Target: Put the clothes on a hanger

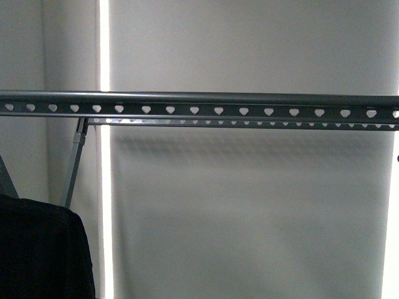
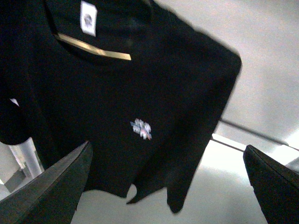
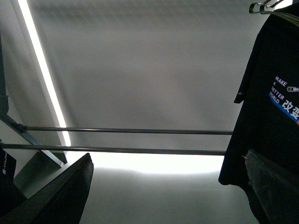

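The grey rack's rail point(image 1: 206, 109), punched with heart-shaped holes, runs across the front view; a second rail sits just behind it. Black cloth point(image 1: 37, 249) shows at the lower left. Neither gripper shows there. In the left wrist view the black T-shirt point(image 2: 117, 84) hangs close ahead, with a white neck label and a small print. My left gripper point(image 2: 168, 186) is open and empty below its hem. In the right wrist view the T-shirt point(image 3: 271, 116), printed "MAKE A BETTER WORLD", hangs on a wire hanger point(image 3: 261, 7). My right gripper point(image 3: 168, 186) is open and empty beside it.
Two thin grey bars point(image 3: 126, 131) of the rack cross the right wrist view, with a slanted leg point(image 3: 28, 137) at one end. A leg point(image 1: 75, 165) also shows in the front view. A pale wall with a bright vertical strip point(image 1: 104, 43) lies behind.
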Tool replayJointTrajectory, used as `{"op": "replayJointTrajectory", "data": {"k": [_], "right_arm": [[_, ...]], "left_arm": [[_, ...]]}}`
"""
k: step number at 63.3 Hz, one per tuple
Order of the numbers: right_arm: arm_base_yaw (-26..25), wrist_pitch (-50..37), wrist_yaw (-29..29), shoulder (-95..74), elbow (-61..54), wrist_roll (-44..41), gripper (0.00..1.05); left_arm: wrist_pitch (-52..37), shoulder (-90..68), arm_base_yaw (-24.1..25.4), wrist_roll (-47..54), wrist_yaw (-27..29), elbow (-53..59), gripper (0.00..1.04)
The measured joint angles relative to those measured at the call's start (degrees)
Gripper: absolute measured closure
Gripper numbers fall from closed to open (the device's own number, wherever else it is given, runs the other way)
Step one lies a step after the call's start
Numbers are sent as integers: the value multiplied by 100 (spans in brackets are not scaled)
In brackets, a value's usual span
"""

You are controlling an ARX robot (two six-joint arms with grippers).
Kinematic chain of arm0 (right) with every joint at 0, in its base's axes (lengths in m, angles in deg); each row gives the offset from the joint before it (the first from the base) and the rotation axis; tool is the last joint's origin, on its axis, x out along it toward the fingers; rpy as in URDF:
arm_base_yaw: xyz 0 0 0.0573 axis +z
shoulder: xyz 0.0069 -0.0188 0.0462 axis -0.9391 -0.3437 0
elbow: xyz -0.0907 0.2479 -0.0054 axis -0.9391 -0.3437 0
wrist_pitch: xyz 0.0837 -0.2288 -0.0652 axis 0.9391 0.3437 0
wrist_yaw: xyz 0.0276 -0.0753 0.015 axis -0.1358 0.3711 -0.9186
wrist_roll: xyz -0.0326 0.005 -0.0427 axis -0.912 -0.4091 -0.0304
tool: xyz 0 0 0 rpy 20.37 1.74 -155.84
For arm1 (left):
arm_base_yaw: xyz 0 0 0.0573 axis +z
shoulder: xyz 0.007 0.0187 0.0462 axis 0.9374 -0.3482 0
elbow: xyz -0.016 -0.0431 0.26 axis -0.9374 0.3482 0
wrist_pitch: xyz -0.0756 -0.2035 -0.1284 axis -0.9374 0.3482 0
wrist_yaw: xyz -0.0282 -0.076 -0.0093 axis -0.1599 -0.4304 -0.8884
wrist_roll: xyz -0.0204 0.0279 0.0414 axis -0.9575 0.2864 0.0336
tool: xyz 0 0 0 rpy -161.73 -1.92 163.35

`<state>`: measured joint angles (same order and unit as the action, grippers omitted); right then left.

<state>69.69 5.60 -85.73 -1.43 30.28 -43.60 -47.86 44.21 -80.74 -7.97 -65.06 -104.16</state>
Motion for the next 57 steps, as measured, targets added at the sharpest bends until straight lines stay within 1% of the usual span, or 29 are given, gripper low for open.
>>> {"op": "replayJointTrajectory", "data": {"k": [1,5,6,7,10,15,21,26,29,35,48,57], "right_arm": [[0,0,0,0,0,0,7],[0,0,-2,0,0,0,7],[0,0,-2,0,0,0,7],[0,0,-2,0,0,0,7],[0,0,-2,0,0,0,7],[0,0,2,0,0,0,7],[0,0,2,0,0,0,7],[0,0,2,0,0,0,7],[0,0,2,0,0,0,7],[0,0,2,0,0,0,7],[0,0,2,0,0,0,7],[0,0,2,0,0,0,7]], "left_arm": [[-87,-280,-70,-125,216,-236,7],[-315,-975,-240,-284,697,-846,7],[-356,-1113,-269,-317,745,-966,7],[-411,-1381,-315,-404,942,-1217,7],[-341,-2022,-409,-595,1266,-1856,7],[566,-3316,-461,-1364,1722,-3294,7],[1539,-4345,-481,-2107,2186,-4389,7],[2129,-4824,-476,-2614,2378,-4924,7],[2559,-5132,-474,-2927,2601,-5302,7],[2931,-5427,-474,-3300,2894,-5742,7],[3709,-5831,-463,-3939,3126,-6422,7],[4138,-6177,-361,-4350,3180,-6581,7]]}}
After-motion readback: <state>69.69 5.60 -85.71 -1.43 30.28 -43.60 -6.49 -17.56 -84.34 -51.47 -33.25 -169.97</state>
